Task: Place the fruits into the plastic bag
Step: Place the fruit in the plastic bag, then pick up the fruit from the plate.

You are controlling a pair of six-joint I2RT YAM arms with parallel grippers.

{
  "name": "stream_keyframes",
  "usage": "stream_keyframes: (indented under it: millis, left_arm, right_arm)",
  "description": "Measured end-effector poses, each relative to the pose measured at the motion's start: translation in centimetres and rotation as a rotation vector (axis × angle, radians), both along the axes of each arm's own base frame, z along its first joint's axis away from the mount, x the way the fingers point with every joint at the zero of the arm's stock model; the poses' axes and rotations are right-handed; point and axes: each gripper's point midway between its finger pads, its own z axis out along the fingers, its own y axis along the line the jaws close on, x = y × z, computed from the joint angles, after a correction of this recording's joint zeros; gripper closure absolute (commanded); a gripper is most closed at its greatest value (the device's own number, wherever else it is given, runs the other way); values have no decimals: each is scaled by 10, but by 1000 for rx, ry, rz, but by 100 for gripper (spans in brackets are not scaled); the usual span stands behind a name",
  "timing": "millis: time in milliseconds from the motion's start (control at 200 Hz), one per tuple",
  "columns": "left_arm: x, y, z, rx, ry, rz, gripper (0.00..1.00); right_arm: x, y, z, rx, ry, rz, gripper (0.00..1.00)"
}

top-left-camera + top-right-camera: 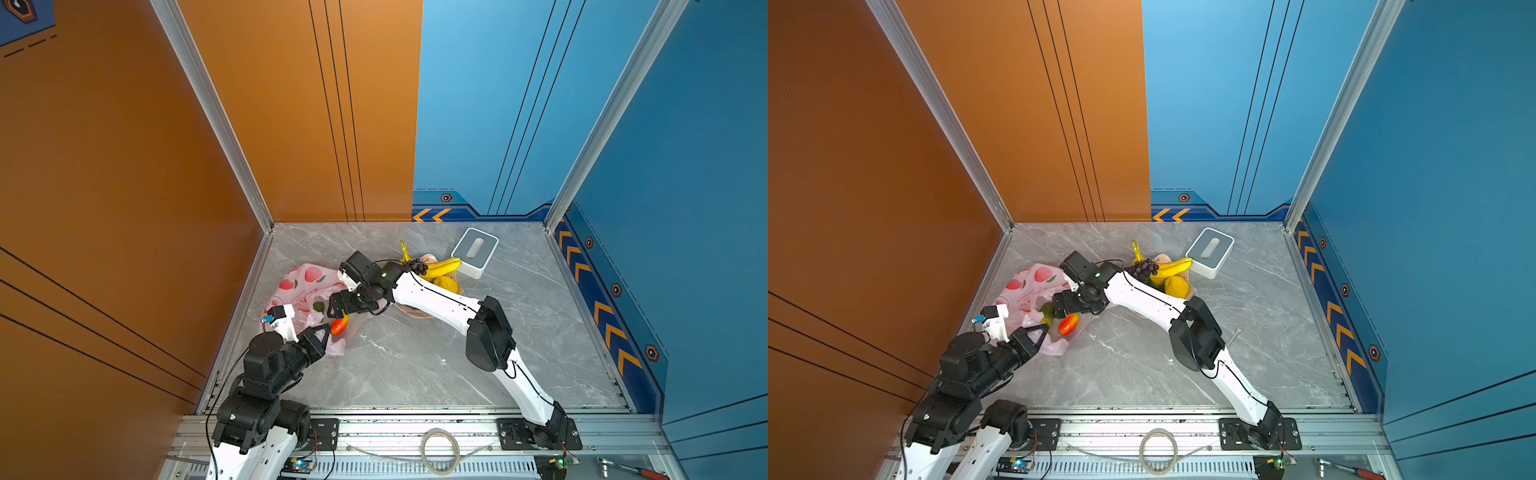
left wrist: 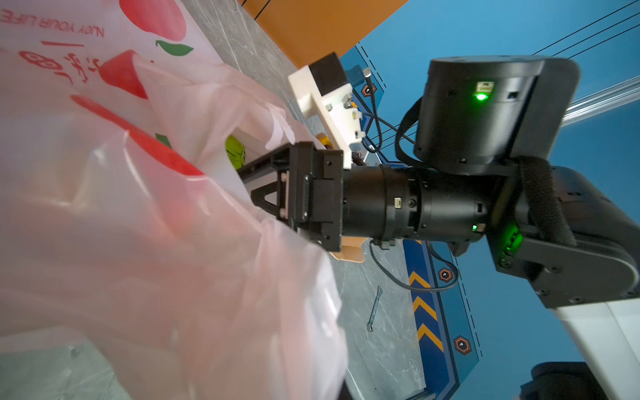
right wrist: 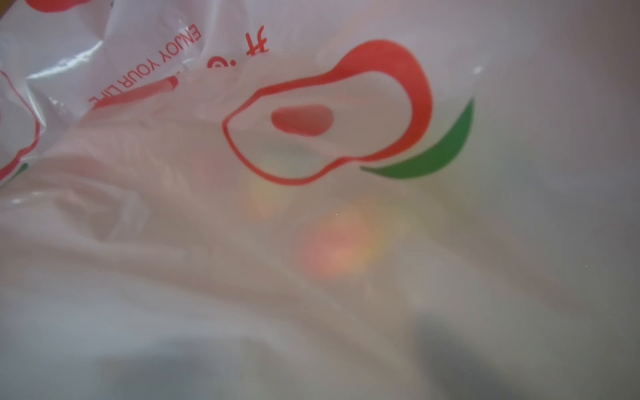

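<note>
The pale-pink plastic bag with red peach prints lies at the table's left, its mouth facing right. My left gripper is shut on the bag's near rim and holds it up. My right gripper is open, and its fingers reach into the mouth. A red-yellow mango lies in the mouth right under the right gripper. A green bumpy fruit sits deeper inside. Bananas, dark grapes and a lemon rest on the beige plate. The right wrist view shows only bag film.
A white-grey box stands behind the plate at the back. A small wrench lies on the marble to the right of my right arm. Orange and blue walls close in the table on three sides.
</note>
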Motion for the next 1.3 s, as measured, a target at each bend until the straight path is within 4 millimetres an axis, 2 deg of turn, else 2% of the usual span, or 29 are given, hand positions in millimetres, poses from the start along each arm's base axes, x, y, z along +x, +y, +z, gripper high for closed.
stream_keyframes:
  millis: [200,421,611,801,1046,1177,1297]
  left_arm:
    - [2,0,-1,3,10,3,100]
    - [3,0,-3,15,14,0,100]
    - [4,1,-4,25,15,0,100]
    - [5,1,-6,29,23,-1,100]
    - [8,1,-10,42,43,-6,100]
    - [9,0,-7,50,42,-12,100]
    - [11,0,-6,53,44,-14,100]
  right_arm:
    - [-12,-22,33,9,-39,10,7]
    - [-18,-58,76,36,-93,-13,7]
    - [-17,-92,96,39,-131,-53,7]
    - [-10,-137,104,15,-164,-118,7]
    - [25,-208,109,-36,-197,-281,7]
    - [44,-235,104,-63,-188,-351,6]
    - [57,-248,99,-80,-185,-383,5]
